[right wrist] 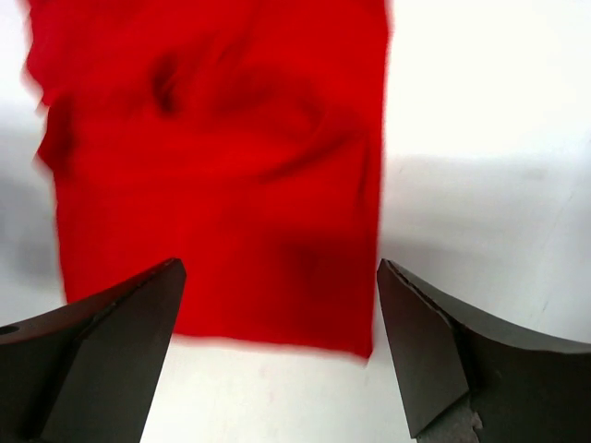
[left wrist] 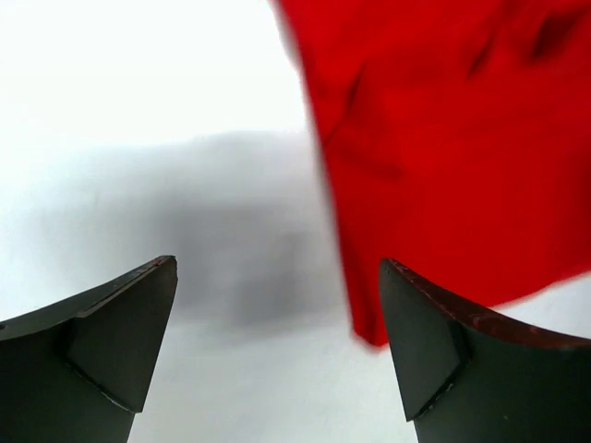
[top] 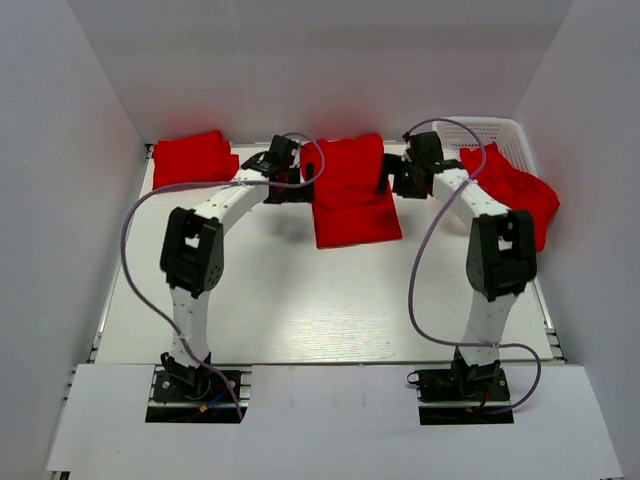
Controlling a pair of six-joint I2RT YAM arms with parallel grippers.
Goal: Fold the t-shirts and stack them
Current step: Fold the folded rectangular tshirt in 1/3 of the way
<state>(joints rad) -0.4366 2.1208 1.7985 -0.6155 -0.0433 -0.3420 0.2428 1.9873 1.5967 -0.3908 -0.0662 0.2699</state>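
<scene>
- My left gripper (left wrist: 277, 266) has its jaws apart with nothing between them. Through the gap I see white table (top: 300, 300), a grey shadow and the red shirt's edge.
- My left fingers (left wrist: 111, 341) are dark, wedge-shaped, and clear of any cloth.
- The red t-shirt (top: 352, 195) lies at the middle of the table's far half, between my two wrists.
- From my left wrist, this shirt fills the upper right. Its lower corner reaches down just beside the inner edge of my right-hand finger, and I cannot tell if it touches.
- My right gripper (right wrist: 279, 268) is also spread wide and grips nothing.
- From my right wrist, the same shirt lies ahead of the fingertips as a wrinkled, roughly rectangular panel. Its near hem crosses the gap between my fingers (right wrist: 443, 341).
- The cloth looks blurred at its edges in both wrist views.
- From above, the shirt's far part is narrower and its near part spreads wider toward my bases. My left gripper sits at its left edge and my right gripper at its right edge.
- A second red garment (top: 195, 160) lies folded in the far left corner of the table, well apart from the middle shirt.
- A white basket (top: 495, 130) stands at the far right corner. More red clothing (top: 520, 195) spills over its near rim, beside my right arm.
</scene>
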